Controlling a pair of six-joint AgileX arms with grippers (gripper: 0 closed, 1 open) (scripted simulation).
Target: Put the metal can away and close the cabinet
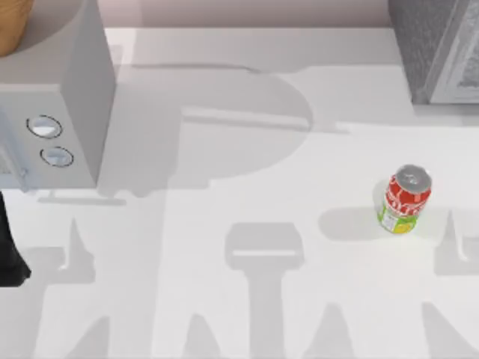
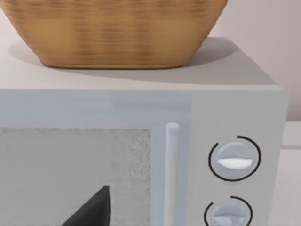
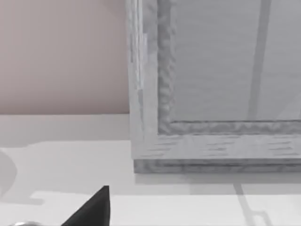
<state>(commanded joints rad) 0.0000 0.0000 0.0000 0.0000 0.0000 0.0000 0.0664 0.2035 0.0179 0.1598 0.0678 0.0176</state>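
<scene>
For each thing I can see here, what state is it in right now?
metal can: upright on the table, right side, not held.
microwave: door shut, at the table's left.
basket: sitting on top of the microwave.
cabinet: at the far right; open or shut cannot be told.

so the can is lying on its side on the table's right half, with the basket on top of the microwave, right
Not quite. The can stands upright, silver top up, on the table's right half, as the top view shows. The basket does sit on top of the microwave.
</scene>
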